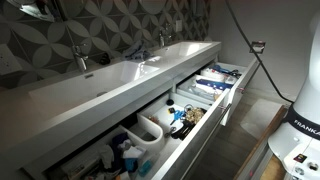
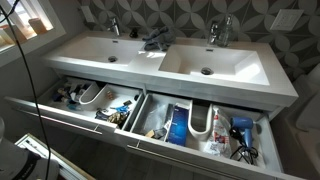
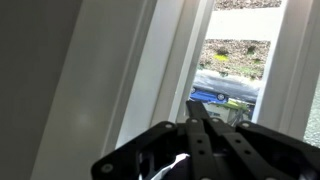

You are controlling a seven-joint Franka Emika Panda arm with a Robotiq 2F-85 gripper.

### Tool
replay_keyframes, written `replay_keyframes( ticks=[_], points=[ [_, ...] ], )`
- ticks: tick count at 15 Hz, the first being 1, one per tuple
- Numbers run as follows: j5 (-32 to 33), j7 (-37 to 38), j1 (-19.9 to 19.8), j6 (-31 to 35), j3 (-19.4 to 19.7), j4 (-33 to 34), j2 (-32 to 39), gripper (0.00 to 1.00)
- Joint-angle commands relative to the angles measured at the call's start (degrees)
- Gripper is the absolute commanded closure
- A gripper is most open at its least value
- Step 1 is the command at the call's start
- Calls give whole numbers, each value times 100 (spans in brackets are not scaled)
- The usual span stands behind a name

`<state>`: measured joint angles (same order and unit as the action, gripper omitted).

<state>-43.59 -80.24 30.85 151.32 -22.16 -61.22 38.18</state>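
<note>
Gripper [image 3: 198, 106] up close to a white window frame [image 3: 168, 60]
In the wrist view its fingers sat drawn together on nothing, pointing at the frame just ahead. In an exterior view the vanity drawers [image 2: 100, 128] stood pulled out, full of toiletries, under the double sink [image 2: 150, 63].

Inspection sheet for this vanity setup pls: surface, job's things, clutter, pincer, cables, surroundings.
Surface: white double-basin vanity top, small dark object between the basins.
Job's things: white window frame ahead of the black pincer, no contact seen.
Clutter: two open drawers packed with toiletries.
Pincer: looks shut, holding nothing.
Cables: black cable hanging near the white robot base.
Surroundings: grey patterned tile wall; parked cars outside the window.
</note>
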Motion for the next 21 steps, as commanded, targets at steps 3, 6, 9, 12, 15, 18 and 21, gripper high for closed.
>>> replay_keyframes(
  ticks=[3, 6, 9, 12, 15, 18, 21],
  points=[
    [-156, 399, -188, -565, -17, -1814, -1559, 100],
    [-254, 388, -280, -799, -2, -2609, -2302, 100],
    [-424, 329, -416, -979, 10, -3433, -3091, 73],
    [-729, 483, -543, -1180, 44, -4281, -3943, 62],
    [-725, 848, -723, -1439, 58, -5035, -4731, 42],
    [-699, 1282, -751, -1542, 202, -5620, -5401, 21],
    [-391, 1887, -781, -1445, 302, -6145, -5945, 2]
  ],
)
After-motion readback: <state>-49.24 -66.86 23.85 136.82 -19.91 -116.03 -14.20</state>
